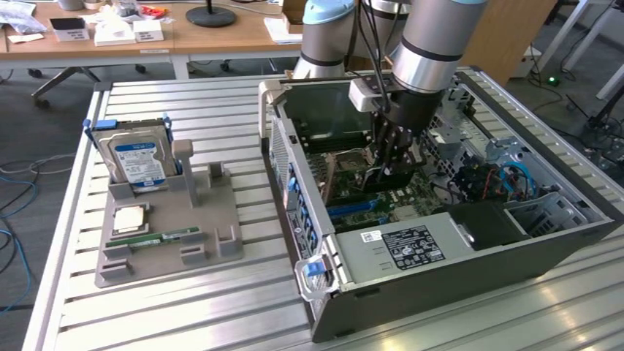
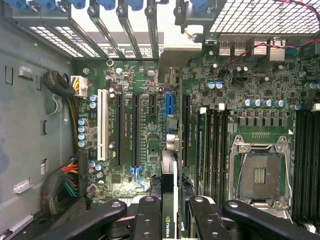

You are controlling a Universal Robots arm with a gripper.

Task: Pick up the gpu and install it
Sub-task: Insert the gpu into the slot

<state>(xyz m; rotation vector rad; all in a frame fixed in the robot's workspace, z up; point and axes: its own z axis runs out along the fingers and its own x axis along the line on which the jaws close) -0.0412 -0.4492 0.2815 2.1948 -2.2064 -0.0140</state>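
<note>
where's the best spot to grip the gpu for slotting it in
Its upper long edge, from above, pinching the two flat faces: the gpu stands on edge over the motherboard, so its connector edge is free. The gripper holds it so.

A grey holder is set at the worktop's nine o'clock. An open computer case is laid at three.

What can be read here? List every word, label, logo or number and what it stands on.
Only one word reads clearly.
Blue-and-white label on the boxy grey hard drive: too small.
Black-and-white label on the silver power supply box: too small.
White print on the green motherboard: blurred.
Thin dark gpu card edge: small green logo, "NVIDIA".
</note>
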